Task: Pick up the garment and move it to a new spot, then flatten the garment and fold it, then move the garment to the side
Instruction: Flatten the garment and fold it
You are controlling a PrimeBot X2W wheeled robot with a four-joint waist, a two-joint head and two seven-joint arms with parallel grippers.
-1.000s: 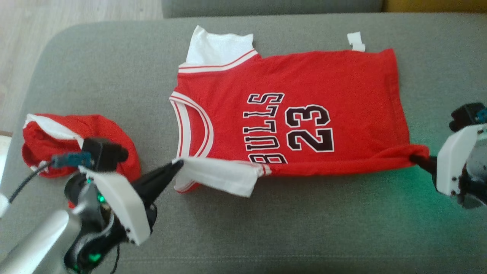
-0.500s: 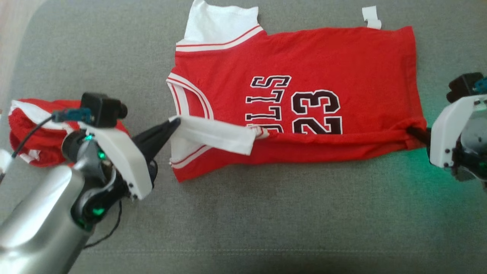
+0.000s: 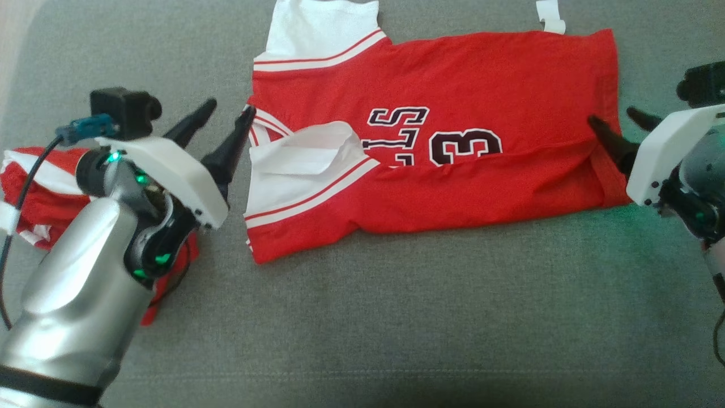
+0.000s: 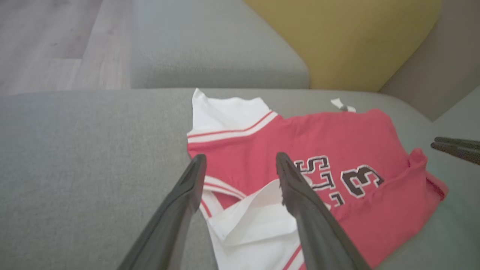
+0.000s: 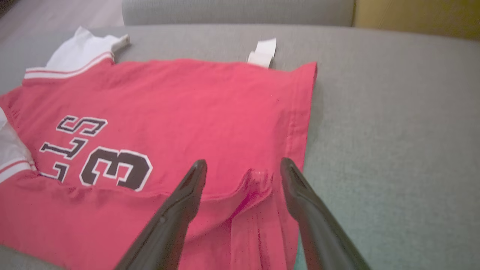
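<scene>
The garment (image 3: 453,73) is a red jersey with white sleeves and black lettering, lying flat on the grey sofa seat (image 3: 396,317). Its near edge is folded over the middle and covers part of the lettering. My left gripper (image 3: 229,107) stands open at the collar end, its fingers just off the white sleeve (image 3: 300,158). My right gripper (image 3: 612,115) stands open at the hem end, one fingertip over the hem. The left wrist view has the open left gripper (image 4: 240,157) above the collar and sleeve of the garment (image 4: 337,127). In the right wrist view the right gripper (image 5: 243,162) straddles a small pucker in the garment (image 5: 187,97).
A second red and white cloth (image 3: 28,187) lies bunched on the seat beside and under my left arm. A yellow cushion (image 4: 356,37) and the sofa's grey back (image 4: 210,48) stand behind the jersey. Wooden floor (image 4: 48,37) lies beyond the seat's left end.
Both grippers carried the near edge over the jersey, then opened and let it go. The sleeve and hem corner now lie on the jersey. The head camera has also shifted.
</scene>
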